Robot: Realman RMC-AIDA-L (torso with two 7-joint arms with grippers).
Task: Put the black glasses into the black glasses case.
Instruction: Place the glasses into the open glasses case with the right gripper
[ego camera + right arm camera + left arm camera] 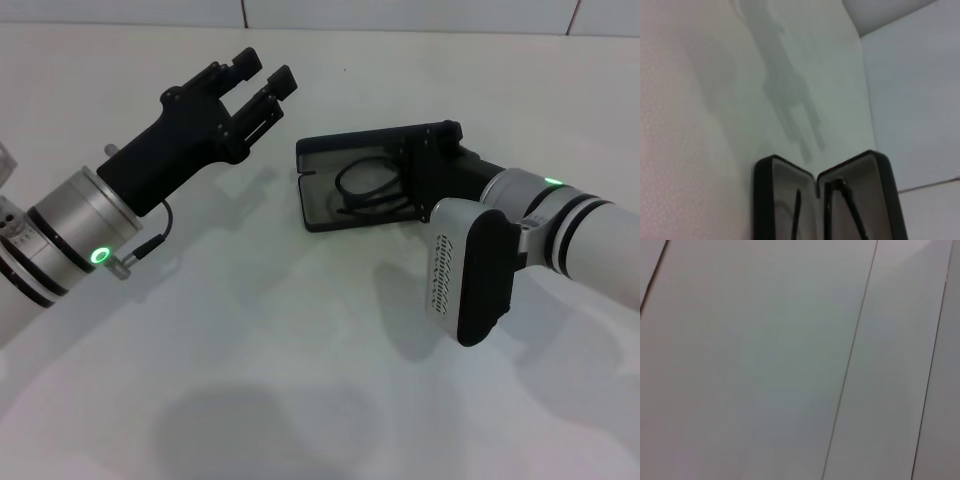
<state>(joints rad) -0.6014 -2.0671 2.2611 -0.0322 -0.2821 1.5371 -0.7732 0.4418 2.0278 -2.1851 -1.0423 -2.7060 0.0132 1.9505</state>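
The black glasses case (pixel 318 218) is held open just above the white table, at centre right in the head view. The black glasses (pixel 362 186) lie folded inside it on the grey lining. My right gripper (pixel 425 160) holds the right part of the case and hides that end of it. The right wrist view shows the open case (pixel 763 192) with the glasses (pixel 841 202) in it and none of that arm's fingers. My left gripper (pixel 262 75) is open and empty, held in the air to the left of the case and apart from it.
The white table (pixel 250 350) carries the arms' shadows. A white tiled wall (pixel 400 12) runs along the back. The left wrist view shows only white panels with thin seams (pixel 850 360).
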